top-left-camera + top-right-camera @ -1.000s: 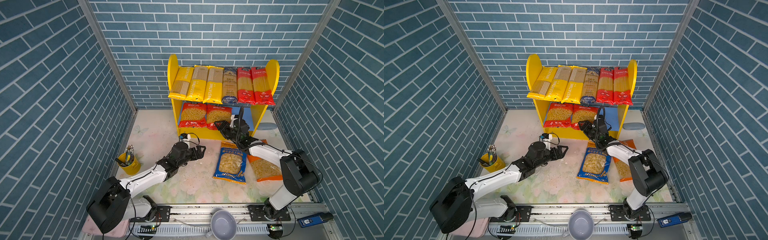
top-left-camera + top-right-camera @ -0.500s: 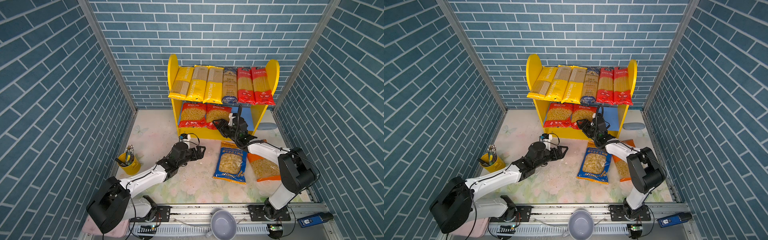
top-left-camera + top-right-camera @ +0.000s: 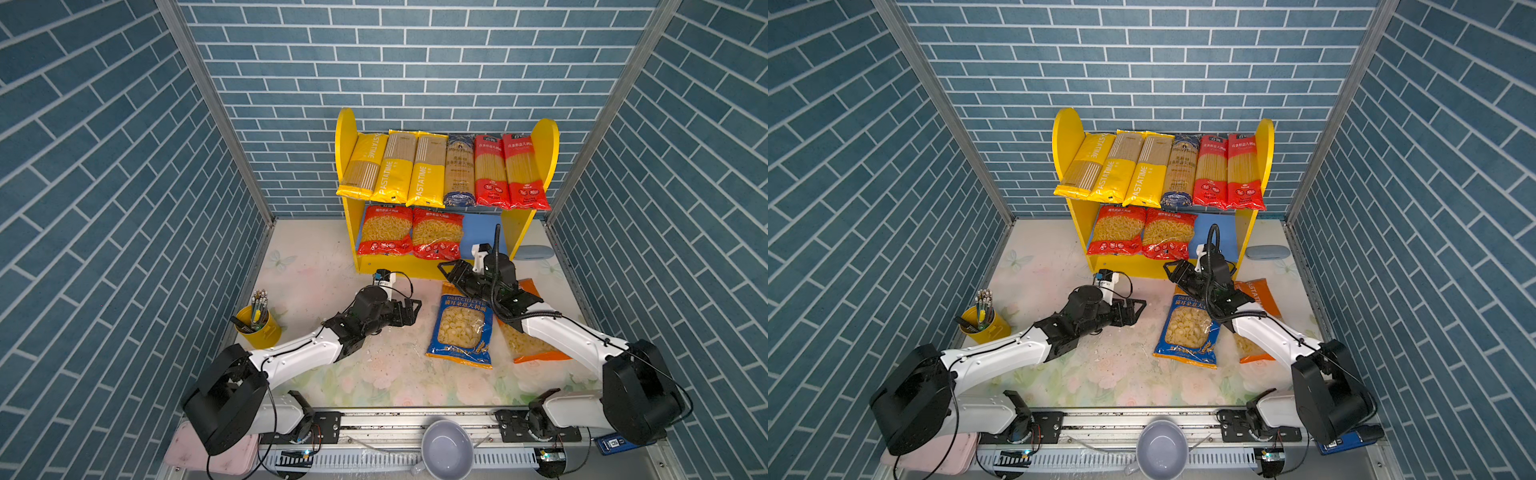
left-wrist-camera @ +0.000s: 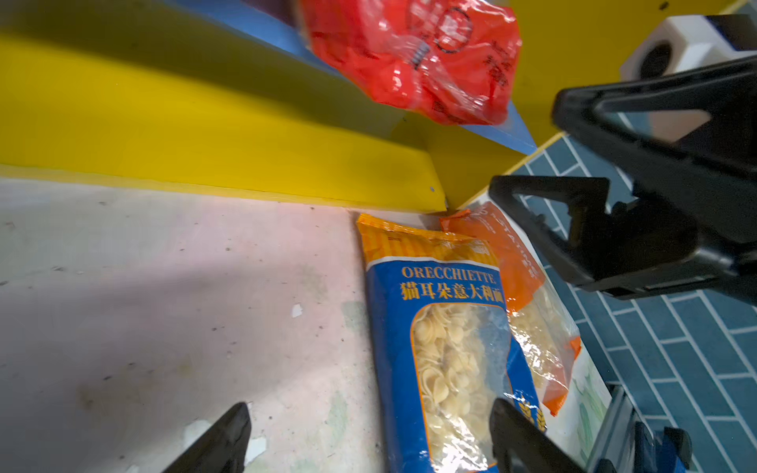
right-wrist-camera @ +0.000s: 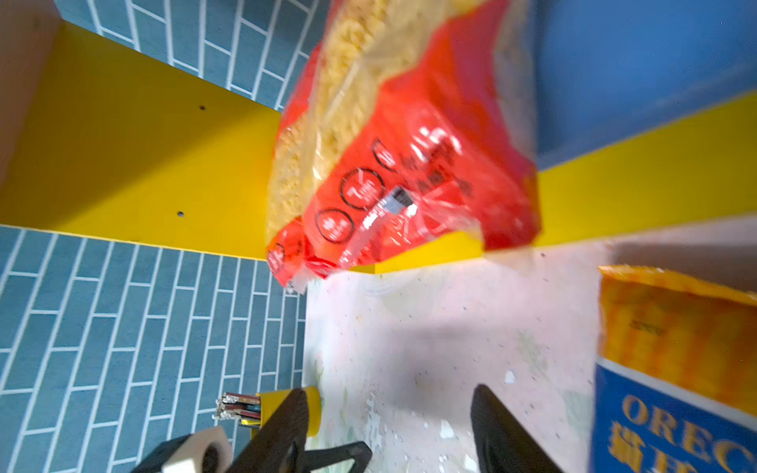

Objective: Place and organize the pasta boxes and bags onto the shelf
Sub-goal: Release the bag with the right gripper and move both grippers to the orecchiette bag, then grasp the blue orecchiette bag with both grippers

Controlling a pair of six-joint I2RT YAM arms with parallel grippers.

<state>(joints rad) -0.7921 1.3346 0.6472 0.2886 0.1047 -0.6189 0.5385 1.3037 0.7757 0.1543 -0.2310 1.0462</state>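
Note:
The shelf [image 3: 544,141] carries several long spaghetti packs [image 3: 419,170] on its upper board and two red bags [image 3: 384,230] on the blue lower board. A blue orecchiette bag [image 3: 461,328] [image 4: 442,348] lies flat on the table. An orange bag [image 3: 530,347] [image 4: 528,286] lies beside it, partly under my right arm. My right gripper [image 3: 446,268] [image 5: 389,405] hovers open and empty just in front of the second red bag [image 5: 401,155]. My left gripper [image 3: 415,309] [image 4: 368,426] is open and empty, low over the table left of the blue bag.
A yellow pencil cup [image 3: 259,326] stands at the table's left edge. A grey-blue case [image 3: 534,252] lies right of the shelf. A grey bowl [image 3: 446,449] and a pink pad [image 3: 187,453] sit at the front rail. Brick walls close in on three sides.
My right gripper has drawn back a little from the lower shelf toward the front. The left arm has moved slightly.

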